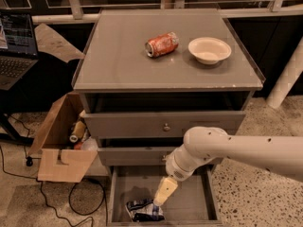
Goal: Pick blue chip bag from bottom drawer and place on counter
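While the robot's white arm (236, 148) hangs over the open, deep grey bottom drawer (191, 200) of the three-drawer cabinet, its pale two-finger gripper (158, 201) points down and to the left, its tip at the upper right edge of the small crumpled dark-blue foil chip bag (142, 211). The bag lies on the drawer floor near the front wall, left of centre, just below and left of the claw. Whether the two are touching cannot be told, but the claw stands wide.

The step in hand appears to be the approach and grasp. To do it well, the claw would likely need to come a little further left and down so the bag's bulk sits squarely inside it, then close gently enough to pinch the crumpled foil without sliding it against the front wall.

Above, the flat grey counter (118, 56) carries a dented orange soda can (162, 44) and a shallow cream bowl (209, 49), with bare surface beside them for the bag.
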Available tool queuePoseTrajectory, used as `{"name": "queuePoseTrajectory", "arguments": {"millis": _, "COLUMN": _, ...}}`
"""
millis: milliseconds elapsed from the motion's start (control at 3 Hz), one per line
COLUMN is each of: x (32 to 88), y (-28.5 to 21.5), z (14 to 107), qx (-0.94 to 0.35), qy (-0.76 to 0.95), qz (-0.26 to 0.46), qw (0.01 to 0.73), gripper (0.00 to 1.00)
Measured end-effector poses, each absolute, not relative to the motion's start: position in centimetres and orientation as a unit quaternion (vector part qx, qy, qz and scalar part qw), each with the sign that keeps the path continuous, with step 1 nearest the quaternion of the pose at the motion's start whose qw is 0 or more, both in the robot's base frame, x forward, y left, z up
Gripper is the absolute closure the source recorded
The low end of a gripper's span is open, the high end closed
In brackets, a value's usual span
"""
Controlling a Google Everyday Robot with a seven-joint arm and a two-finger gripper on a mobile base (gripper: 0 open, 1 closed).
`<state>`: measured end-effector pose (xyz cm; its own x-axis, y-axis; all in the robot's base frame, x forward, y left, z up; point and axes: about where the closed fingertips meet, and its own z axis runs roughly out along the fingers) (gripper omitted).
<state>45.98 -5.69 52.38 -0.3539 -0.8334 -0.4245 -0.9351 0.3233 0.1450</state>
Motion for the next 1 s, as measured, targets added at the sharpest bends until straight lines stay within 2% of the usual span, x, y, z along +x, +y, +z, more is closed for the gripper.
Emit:
{"name": "queuePoseTrajectory", "arguments": {"millis": 667, "x": 45.9, "y": -5.8, "z": 51.0, "qx": -0.543, "qy": 0.807, "qz": 0.183, "qw": 0.145, "gripper": 0.0}}
{"name": "queuePoseTrajectory", "arguments": {"millis": 1000, "x": 45.0, "y": -5.9, "z": 46.1, "qx": -0.518, "qy": 0.822, "qz": 0.176, "qw": 0.16, "gripper": 0.0}}
